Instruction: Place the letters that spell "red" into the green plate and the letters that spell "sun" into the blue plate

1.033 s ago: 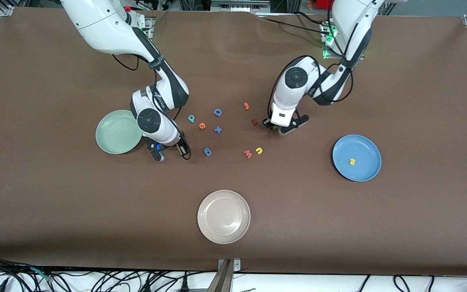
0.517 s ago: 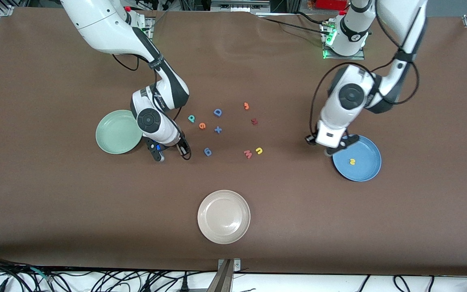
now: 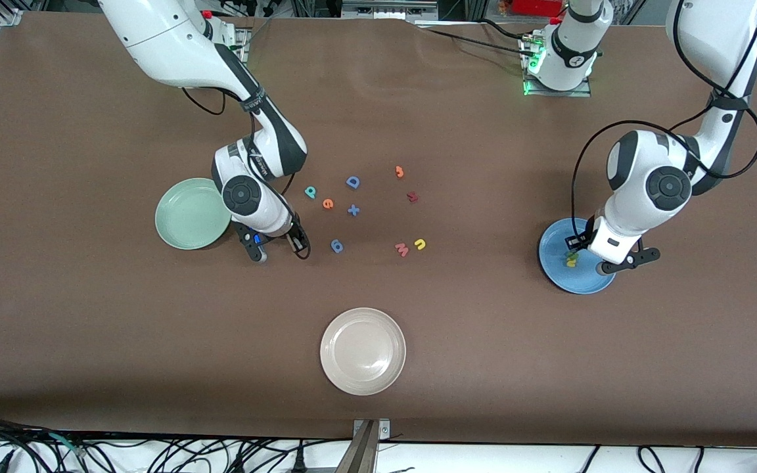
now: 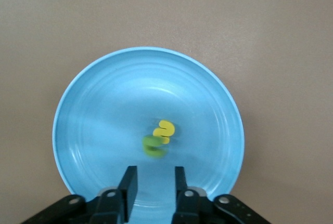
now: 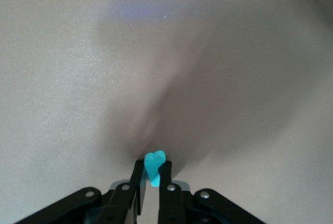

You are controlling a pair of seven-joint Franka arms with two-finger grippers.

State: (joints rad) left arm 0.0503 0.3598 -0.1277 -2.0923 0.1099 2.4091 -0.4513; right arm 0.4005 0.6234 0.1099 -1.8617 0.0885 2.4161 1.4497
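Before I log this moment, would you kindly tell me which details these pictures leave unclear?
- Front view: the right gripper sits under its own wrist, so the small teal foam piece in its jaws is hidden.
- Right wrist view: that piece shows edge-on between the jaws; its letter cannot be read.
- Left wrist view: the green foam letter falling over the round blue plate is blurred beside the yellow foam letter.
- Front view: the left gripper covers part of that plate.

Green letter [image 4: 154, 146]: smeared by blur, shape unreadable, frame centre. Teal letter [image 5: 154, 166]: mostly hidden between right pincer [image 5: 152, 185] fingers, lower centre.
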